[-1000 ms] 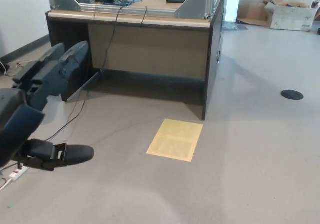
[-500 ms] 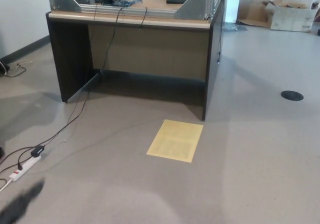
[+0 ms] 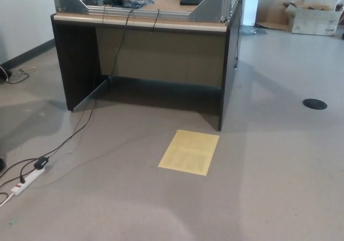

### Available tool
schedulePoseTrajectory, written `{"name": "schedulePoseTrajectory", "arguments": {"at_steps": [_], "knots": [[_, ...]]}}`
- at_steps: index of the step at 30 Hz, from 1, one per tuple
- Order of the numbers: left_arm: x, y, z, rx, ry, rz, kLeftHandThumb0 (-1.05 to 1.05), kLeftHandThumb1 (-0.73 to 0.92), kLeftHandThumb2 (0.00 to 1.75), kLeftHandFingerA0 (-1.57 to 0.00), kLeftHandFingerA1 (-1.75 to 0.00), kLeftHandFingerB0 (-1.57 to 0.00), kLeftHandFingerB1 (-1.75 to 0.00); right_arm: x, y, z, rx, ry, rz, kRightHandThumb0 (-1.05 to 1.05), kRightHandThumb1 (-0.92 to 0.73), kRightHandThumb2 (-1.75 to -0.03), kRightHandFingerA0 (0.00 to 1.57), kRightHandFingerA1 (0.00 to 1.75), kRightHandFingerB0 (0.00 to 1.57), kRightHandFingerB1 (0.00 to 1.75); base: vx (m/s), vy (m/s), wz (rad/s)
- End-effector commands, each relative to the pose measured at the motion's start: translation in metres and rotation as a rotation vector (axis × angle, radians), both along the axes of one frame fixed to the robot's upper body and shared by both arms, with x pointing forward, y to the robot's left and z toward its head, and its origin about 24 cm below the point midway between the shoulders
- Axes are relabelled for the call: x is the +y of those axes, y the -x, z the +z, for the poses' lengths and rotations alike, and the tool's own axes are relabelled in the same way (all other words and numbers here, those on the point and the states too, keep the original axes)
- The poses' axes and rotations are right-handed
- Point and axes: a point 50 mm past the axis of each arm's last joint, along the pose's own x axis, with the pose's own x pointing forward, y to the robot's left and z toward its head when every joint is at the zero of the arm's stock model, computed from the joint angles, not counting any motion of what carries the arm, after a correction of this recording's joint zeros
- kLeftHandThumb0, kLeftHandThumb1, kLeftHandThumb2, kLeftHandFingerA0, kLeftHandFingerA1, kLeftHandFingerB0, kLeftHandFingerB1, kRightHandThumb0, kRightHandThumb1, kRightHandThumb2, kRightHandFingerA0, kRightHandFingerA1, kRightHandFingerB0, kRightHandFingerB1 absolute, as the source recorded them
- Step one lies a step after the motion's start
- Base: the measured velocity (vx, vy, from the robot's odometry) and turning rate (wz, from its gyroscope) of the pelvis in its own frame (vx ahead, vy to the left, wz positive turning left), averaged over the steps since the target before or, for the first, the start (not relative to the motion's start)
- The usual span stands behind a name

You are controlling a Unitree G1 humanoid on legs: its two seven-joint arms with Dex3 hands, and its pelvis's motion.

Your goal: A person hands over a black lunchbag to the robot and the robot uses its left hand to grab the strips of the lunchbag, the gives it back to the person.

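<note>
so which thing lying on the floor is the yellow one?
The flat yellow sheet in front of the desk. The power strip is white, the round disc black.

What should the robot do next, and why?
Probably wait with its arms down. Neither robot hand shows, and no lunchbag or person is in view. Only things like the desk, a yellow sheet on the floor and a power strip are visible, so there is nothing yet to grab.
</note>
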Motion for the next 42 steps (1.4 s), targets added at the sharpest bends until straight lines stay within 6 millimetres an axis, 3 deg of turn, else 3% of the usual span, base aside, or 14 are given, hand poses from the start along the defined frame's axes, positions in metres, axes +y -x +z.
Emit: {"name": "schedulePoseTrajectory", "arguments": {"at_steps": [1, 8, 9, 11, 13, 14, 17, 18, 21, 24, 25, 28, 29, 42], "knots": [[-0.003, -0.001, 0.002, -0.058, -0.033, -0.036, -0.78, 0.71, 0.62, -0.24, -0.31, -0.23, -0.28, -0.008, 0.006, -0.001, 0.069, -0.015, 0.047, -0.52, -0.52, -0.60, 1.00, 0.69, 0.79, 0.51, 0.00, 0.000, 0.00], [-0.003, 0.004, -0.004, -0.022, -0.032, -0.036, -0.76, 0.69, 0.61, -0.28, -0.32, -0.23, -0.29, -0.006, 0.011, -0.004, 0.096, 0.012, 0.077, -0.51, -0.52, -0.59, 1.00, 0.67, 0.77, 0.51, 0.00, 0.000, 0.00], [-0.002, 0.009, -0.007, -0.005, -0.030, -0.041, -0.78, 0.56, 0.86, -0.26, -0.44, -0.17, -0.39, -0.006, 0.016, -0.006, 0.106, 0.013, 0.084, -0.50, -0.53, -0.59, 1.01, 0.67, 0.77, 0.52, 0.00, 0.000, 0.00], [-0.002, 0.009, -0.007, 0.000, -0.029, -0.041, -0.79, 0.56, 0.87, -0.30, -0.45, -0.17, -0.39, -0.006, 0.016, -0.006, 0.108, 0.015, 0.090, -0.50, -0.53, -0.59, 1.01, 0.68, 0.77, 0.51, 0.00, 0.000, 0.00], [-0.002, 0.009, -0.007, 0.003, -0.025, -0.043, -0.77, 0.69, 0.62, -0.45, -0.36, -0.23, -0.29, -0.006, 0.018, -0.007, 0.125, 0.000, 0.094, -0.49, -0.54, -0.59, 1.02, 0.69, 0.76, 0.51, 0.00, 0.000, 0.00], [-0.002, 0.006, -0.006, -0.002, -0.028, -0.044, -0.80, 0.57, 0.87, -0.26, -0.43, -0.18, -0.39, -0.006, 0.016, -0.006, 0.123, 0.005, 0.101, -0.48, -0.54, -0.59, 1.02, 0.69, 0.75, 0.51, 0.00, 0.000, 0.00], [-0.002, 0.005, -0.006, -0.002, -0.035, -0.043, -0.80, 0.57, 0.86, -0.22, -0.42, -0.20, -0.39, -0.006, 0.014, -0.003, 0.143, 0.042, 0.122, -0.48, -0.57, -0.58, 1.04, 0.69, 0.78, 0.50, 0.00, 0.000, 0.00], [-0.002, 0.006, -0.007, 0.005, -0.032, -0.041, -0.77, 0.69, 0.62, -0.28, -0.32, -0.23, -0.29, -0.006, 0.016, -0.004, 0.147, 0.038, 0.123, -0.49, -0.56, -0.57, 1.04, 0.69, 0.78, 0.50, 0.00, 0.000, 0.00], [-0.001, 0.007, -0.006, 0.008, -0.030, -0.046, -0.78, 0.57, 0.88, -0.28, -0.45, -0.17, -0.39, -0.007, 0.019, -0.004, 0.150, 0.038, 0.129, -0.47, -0.56, -0.57, 1.03, 0.63, 0.77, 0.49, 0.00, 0.000, 0.00], [-0.001, 0.005, -0.005, 0.010, -0.034, -0.050, -0.81, 0.58, 0.88, -0.24, -0.43, -0.18, -0.39, -0.008, 0.019, -0.004, 0.164, 0.027, 0.122, -0.46, -0.56, -0.57, 0.99, 0.62, 0.76, 0.48, 0.00, 0.000, 0.00], [-0.002, 0.004, -0.005, 0.006, -0.034, -0.050, -0.78, 0.70, 0.62, -0.28, -0.32, -0.23, -0.29, -0.009, 0.018, -0.004, 0.169, 0.020, 0.118, -0.44, -0.56, -0.57, 0.98, 0.63, 0.75, 0.49, 0.00, 0.000, 0.00], [-0.002, 0.001, -0.004, -0.003, -0.023, -0.047, -0.77, 0.69, 0.62, -0.28, -0.32, -0.23, -0.28, -0.010, 0.016, -0.003, 0.176, 0.008, 0.114, -0.45, -0.57, -0.57, 0.97, 0.63, 0.75, 0.49, 0.00, 0.000, 0.00], [-0.002, 0.000, -0.003, -0.003, -0.015, -0.045, -0.79, 0.56, 0.86, -0.22, -0.42, -0.18, -0.38, -0.010, 0.016, -0.003, 0.175, 0.001, 0.111, -0.46, -0.57, -0.57, 0.97, 0.63, 0.76, 0.49, 0.00, 0.000, 0.00], [-0.002, 0.002, -0.005, 0.005, 0.009, -0.035, -0.79, 0.55, 0.85, -0.22, -0.42, -0.17, -0.38, -0.013, 0.019, -0.006, 0.188, -0.026, 0.111, -0.48, -0.57, -0.58, 0.97, 0.62, 0.75, 0.48, 0.00, 0.000, 0.00]]}}
